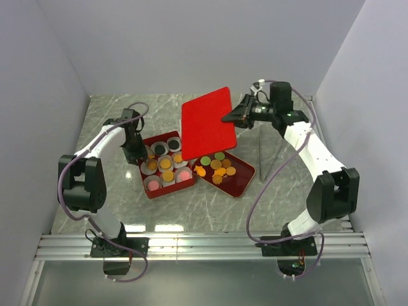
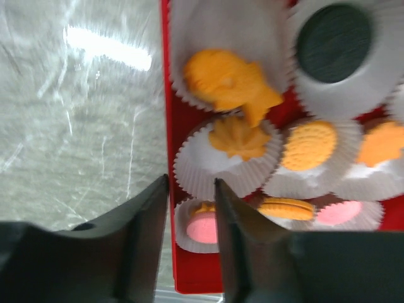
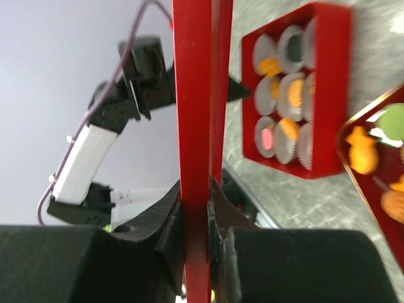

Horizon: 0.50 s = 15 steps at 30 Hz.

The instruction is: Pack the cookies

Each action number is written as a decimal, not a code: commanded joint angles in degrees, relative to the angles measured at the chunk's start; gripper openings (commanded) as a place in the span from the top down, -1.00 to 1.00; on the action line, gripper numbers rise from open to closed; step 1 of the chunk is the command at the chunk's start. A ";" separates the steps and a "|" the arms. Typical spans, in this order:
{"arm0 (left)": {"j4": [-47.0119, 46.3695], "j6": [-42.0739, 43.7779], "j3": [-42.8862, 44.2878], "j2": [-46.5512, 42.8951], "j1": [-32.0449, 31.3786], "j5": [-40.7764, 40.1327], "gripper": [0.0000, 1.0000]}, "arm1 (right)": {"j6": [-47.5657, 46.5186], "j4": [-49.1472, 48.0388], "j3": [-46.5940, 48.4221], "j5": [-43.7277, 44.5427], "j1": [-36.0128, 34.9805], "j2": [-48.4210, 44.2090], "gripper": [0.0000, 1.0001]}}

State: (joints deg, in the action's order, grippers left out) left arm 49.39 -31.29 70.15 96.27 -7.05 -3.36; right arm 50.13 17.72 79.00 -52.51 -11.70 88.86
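Observation:
The cookies lie in two places: some in white paper cups inside a square red box (image 1: pixel 167 167), others loose on a red tray (image 1: pixel 237 183) to its right. My left gripper (image 1: pixel 138 155) is open and straddles the box's left wall (image 2: pixel 168 126), one finger outside and one inside. Close to it are an orange fish-shaped cookie (image 2: pixel 227 79), a black cookie (image 2: pixel 333 41) and a pink cookie (image 2: pixel 203 231). My right gripper (image 3: pixel 197 189) is shut on the edge of a flat red lid (image 3: pixel 196 95), which it holds tilted above the table behind the box (image 3: pixel 328 95).
A thin dark rod-like tool (image 1: pixel 260 156) lies on the marble table right of the tray. White walls close in the left, back and right sides. A metal rail (image 1: pixel 204 245) runs along the near edge between the arm bases.

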 commanded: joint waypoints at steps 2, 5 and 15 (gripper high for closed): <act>1.67 -0.70 5.86 -2.84 -0.25 -0.77 0.08 | 3.83 -10.93 3.70 -6.55 -3.58 2.71 1.00; 3.60 -1.32 7.89 -5.56 -0.07 -1.57 -0.02 | 4.36 -13.92 3.70 -6.46 -5.34 4.82 1.00; -1.38 -1.85 0.09 -23.47 8.35 7.04 -0.10 | 15.43 -35.19 -4.90 -2.95 -13.78 10.63 1.00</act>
State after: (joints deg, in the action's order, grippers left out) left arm 50.35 -32.40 73.25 78.63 -1.58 -0.54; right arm 59.64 -4.10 75.72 -55.31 -23.07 98.26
